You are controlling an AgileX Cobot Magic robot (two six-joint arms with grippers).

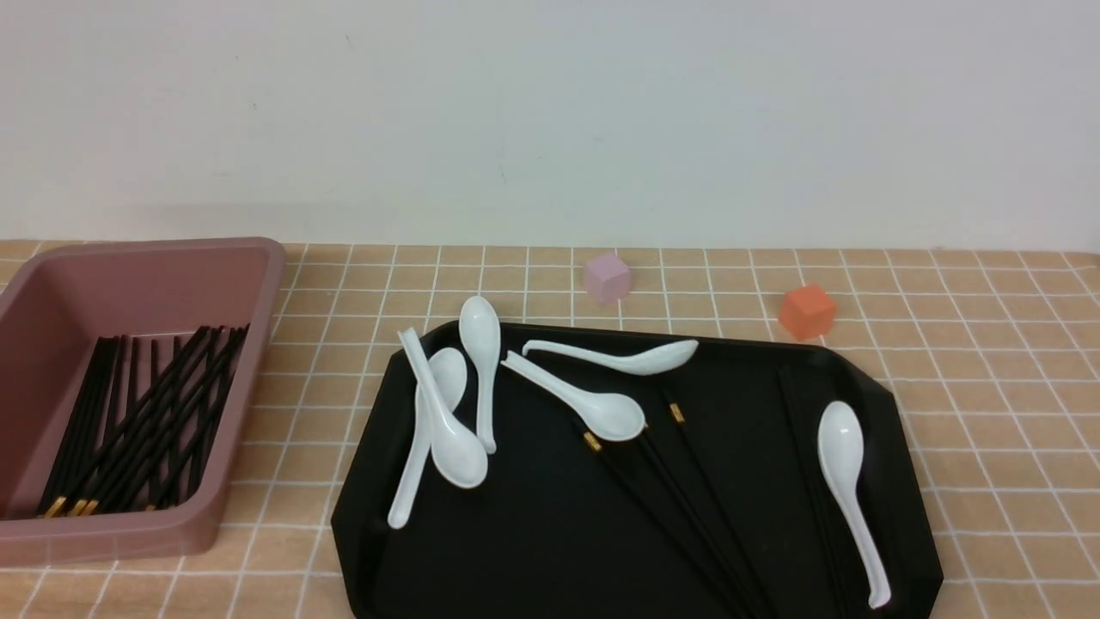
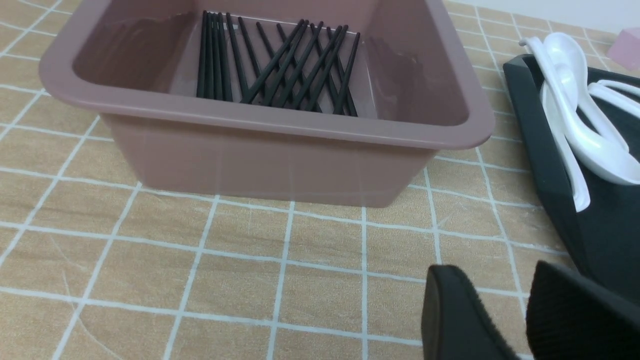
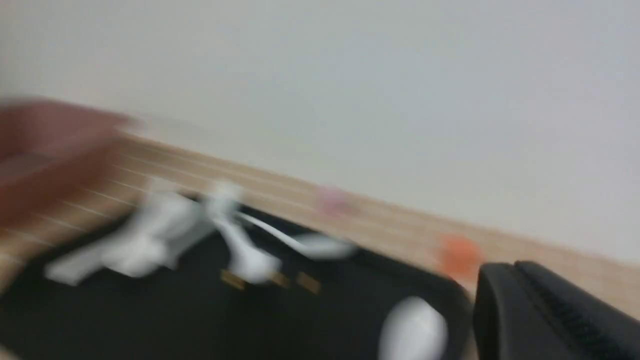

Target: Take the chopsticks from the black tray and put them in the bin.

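1. Nearest the robot, black chopsticks [image 1: 687,507] lie fanned at 5 o'clock on the black tray [image 1: 516,550], their upper ends tucked under a white spoon [image 1: 593,408]; a careless grab could likely drag it along.
2. Left pincer [image 2: 525,320], jaws a narrow gap apart, holds nothing above the counter [image 2: 200,260].
3. Right pincer [image 3: 555,315]: both fingers show through blur, nearly closed.
4. At 9 o'clock, the bin [image 1: 258,284] holds more chopsticks.

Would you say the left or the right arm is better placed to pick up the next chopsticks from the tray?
Probably the right: the remaining chopsticks lie in the tray's right half, and its wrist camera looks across the tray. The left gripper hangs over bare table near the bin.
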